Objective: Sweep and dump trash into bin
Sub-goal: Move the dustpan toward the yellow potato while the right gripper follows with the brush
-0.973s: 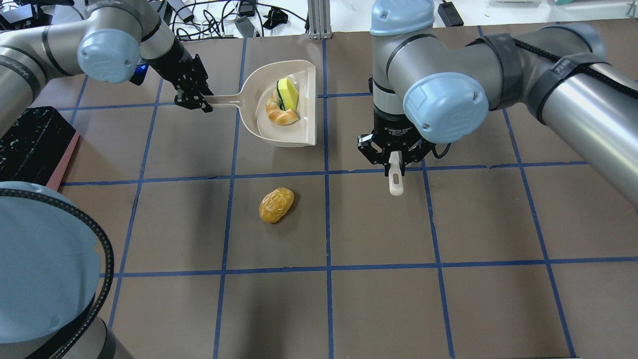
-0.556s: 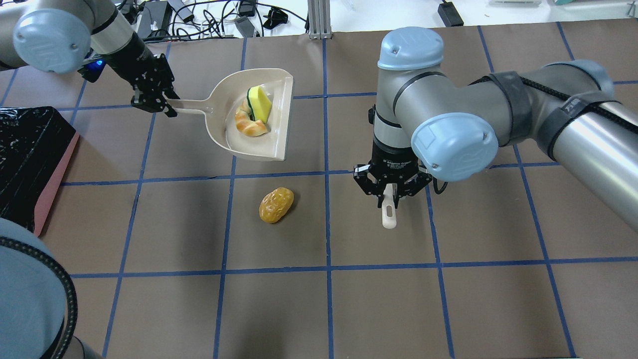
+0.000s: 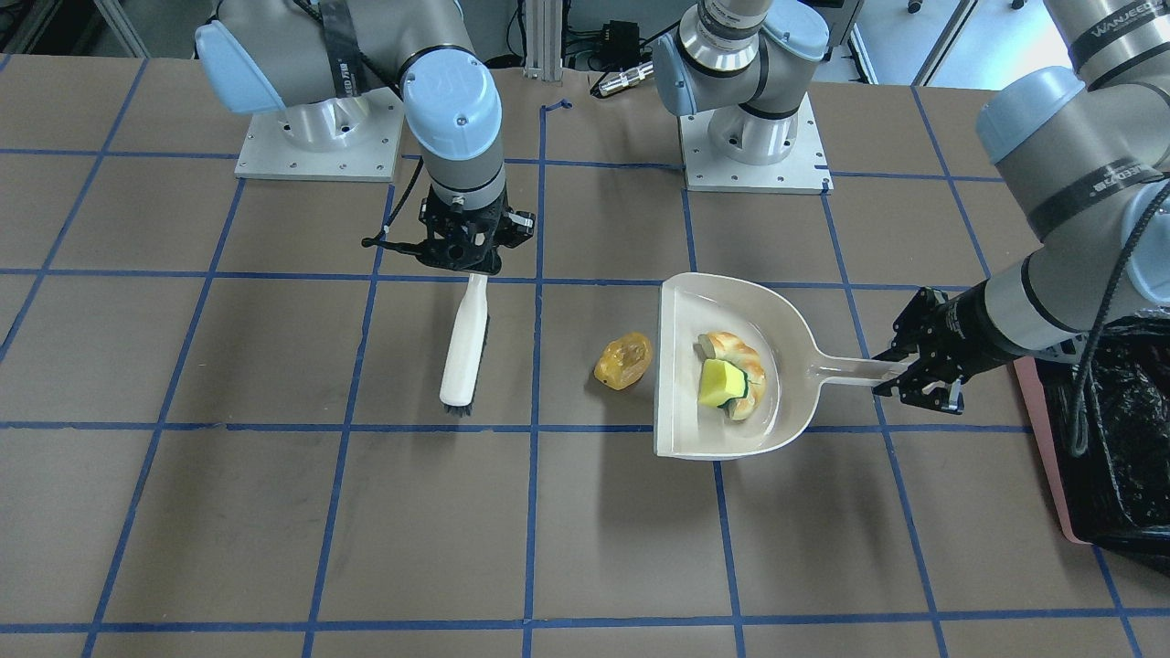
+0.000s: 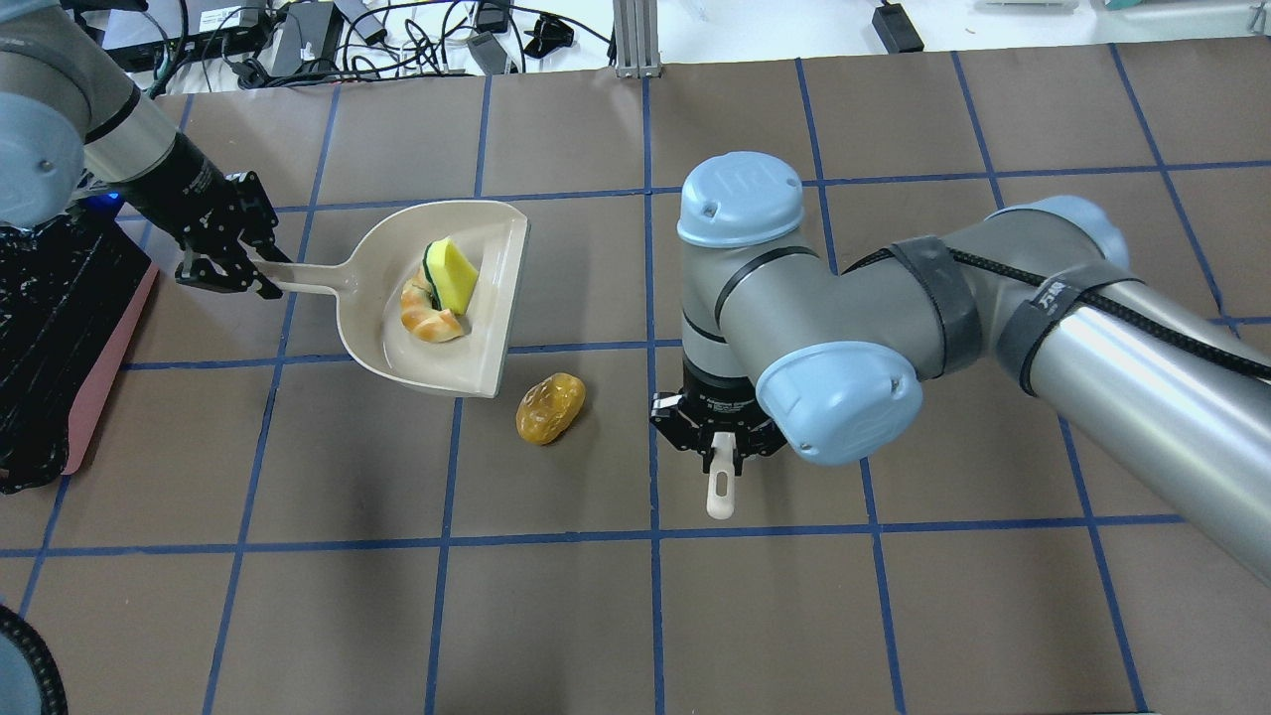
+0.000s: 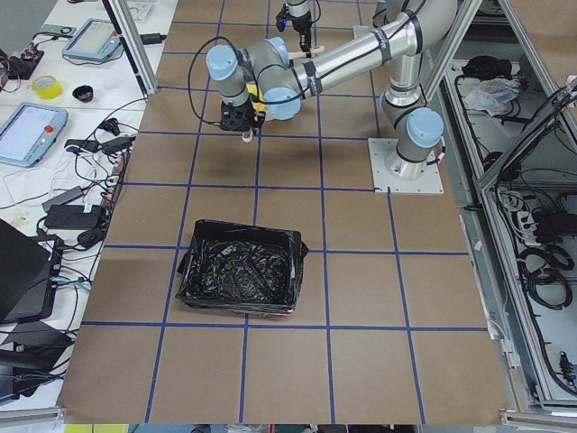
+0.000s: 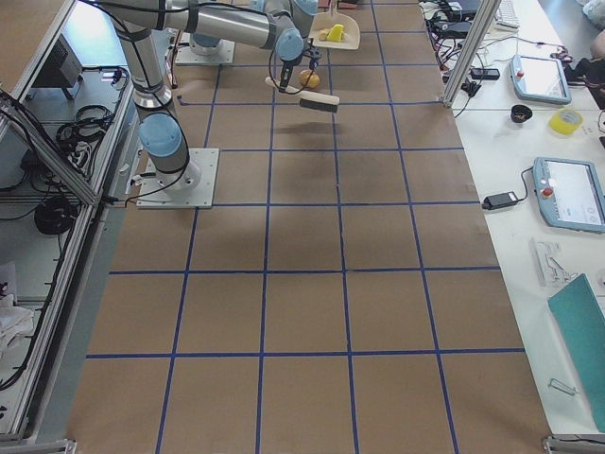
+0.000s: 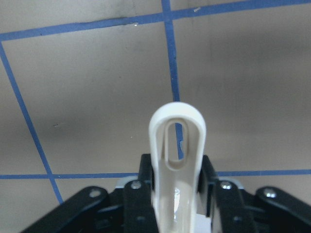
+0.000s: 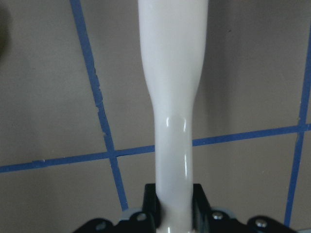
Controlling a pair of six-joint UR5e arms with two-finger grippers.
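My left gripper (image 4: 233, 263) is shut on the handle of the beige dustpan (image 4: 397, 348). In the pan lie a tan dumpling-shaped piece (image 4: 429, 320) and a yellow-and-green sponge chunk (image 4: 455, 278). A golden-yellow lump (image 4: 550, 407) rests on the table just off the pan's open edge (image 3: 676, 366). My right gripper (image 4: 722, 447) is shut on the beige brush (image 3: 464, 343), which stands to the lump's right in the overhead view. The black-lined pink bin (image 4: 109, 357) is at the table's left edge, beside the left gripper (image 3: 923, 375). I cannot tell whether the pan touches the table.
Blue tape lines grid the brown tabletop. Both arm bases (image 3: 749, 137) are bolted at the robot's side. Cables and power bricks (image 4: 477, 40) lie past the far edge. Side benches carry tablets (image 6: 567, 189) and tape rolls.
The left arm has carried the dustpan and its two pieces leftward and nearer the robot, up to the lump. The right arm has brought the brush nearer the robot and slightly left.
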